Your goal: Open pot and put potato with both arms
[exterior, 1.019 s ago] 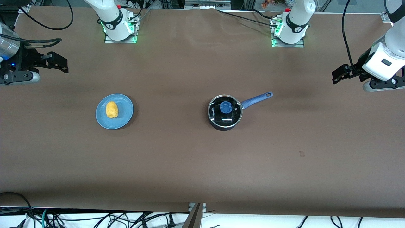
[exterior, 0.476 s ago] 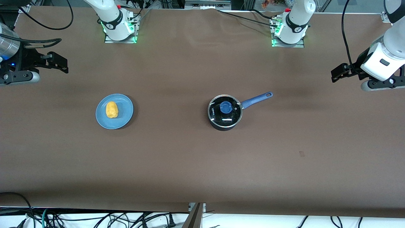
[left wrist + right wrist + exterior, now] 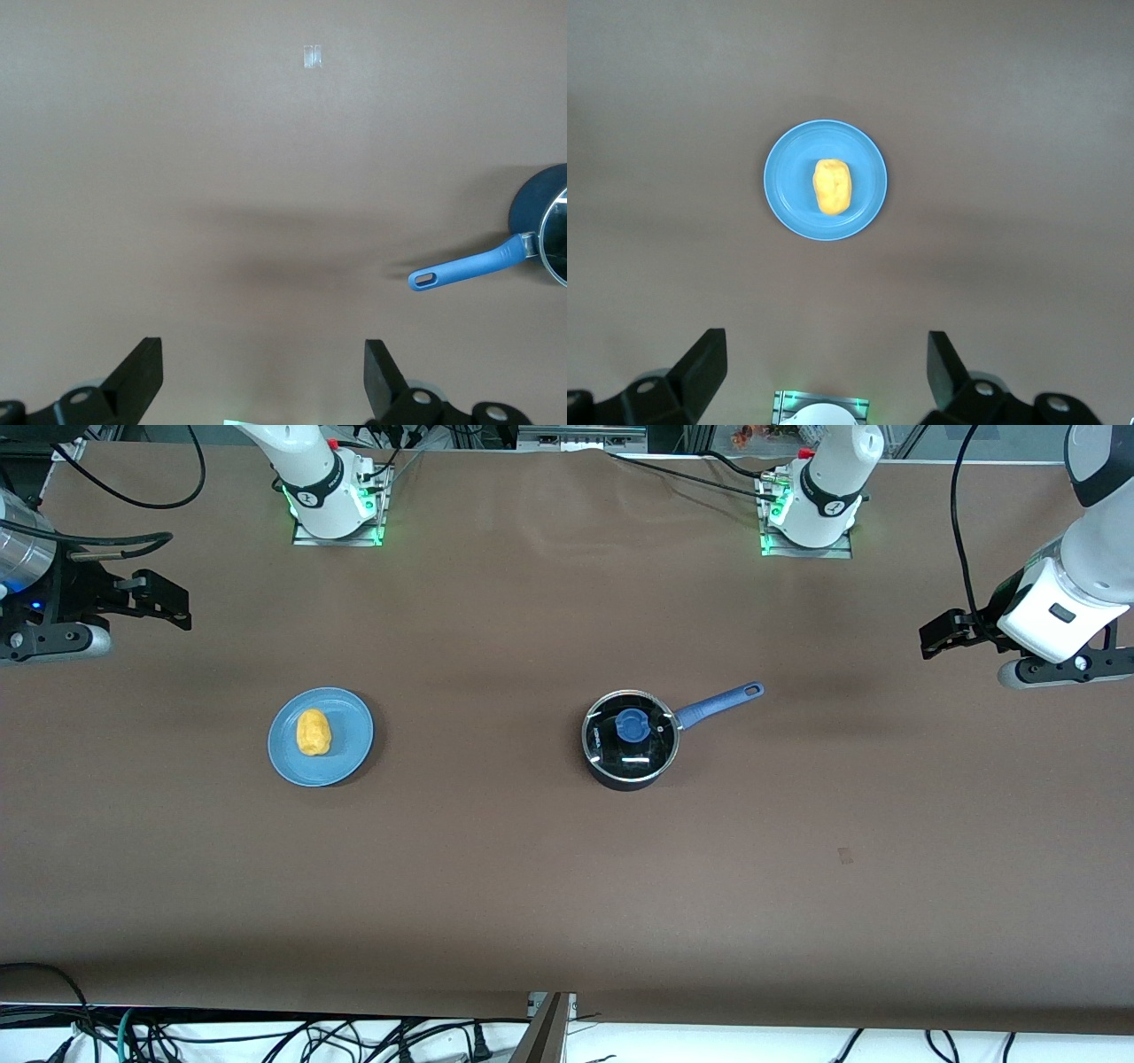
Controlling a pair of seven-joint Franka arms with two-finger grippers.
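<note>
Left gripper (image 3: 930,638): fingers (image 3: 142,372) spread wide, empty, over bare worktop (image 3: 567,868) at the left arm's end, well apart from the pot (image 3: 631,739). Right gripper (image 3: 173,602): fingers (image 3: 704,367) likewise wide, empty, over the right arm's end, waiting. Lid (image 3: 631,733) sits on the pot. Potato (image 3: 313,732) lies on the plate (image 3: 350,753). Judged step: approach, nothing grasped. Next move calls for the left gripper to centre over the knob (image 3: 633,725) and descend.
</note>
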